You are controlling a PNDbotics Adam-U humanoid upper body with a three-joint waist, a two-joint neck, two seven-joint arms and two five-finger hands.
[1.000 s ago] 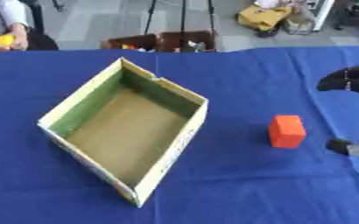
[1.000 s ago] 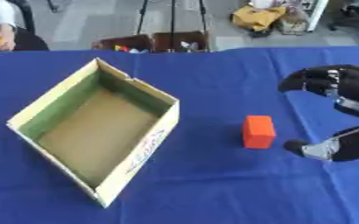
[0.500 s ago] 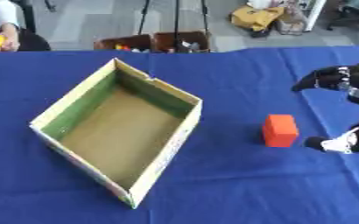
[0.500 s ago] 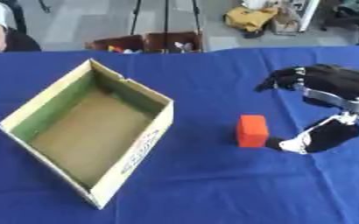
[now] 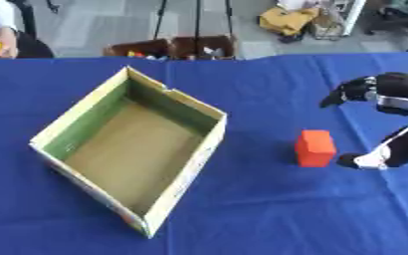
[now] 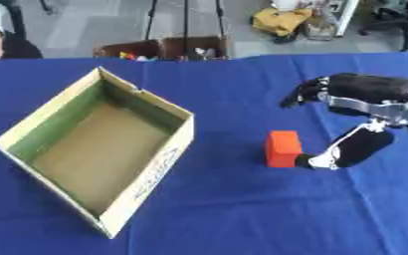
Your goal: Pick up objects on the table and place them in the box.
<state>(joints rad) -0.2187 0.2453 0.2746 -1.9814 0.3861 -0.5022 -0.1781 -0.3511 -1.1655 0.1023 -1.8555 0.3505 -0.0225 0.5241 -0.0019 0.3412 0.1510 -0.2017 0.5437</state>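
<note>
Orange block: small rectangular block, standing upright on the blue table, right of centre. Cardboard box: open-topped, rotated so one corner points at the camera, green inner walls, brown floor, nothing inside. Sits left of the block, well apart from it.

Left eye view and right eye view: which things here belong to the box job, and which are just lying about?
Job:
- orange block, on the blue table
- open cardboard box, nothing visible inside
- right robot hand, open beside the block

Lying about:
- brown boxes on the floor beyond the table
- yellow bag further back
</note>
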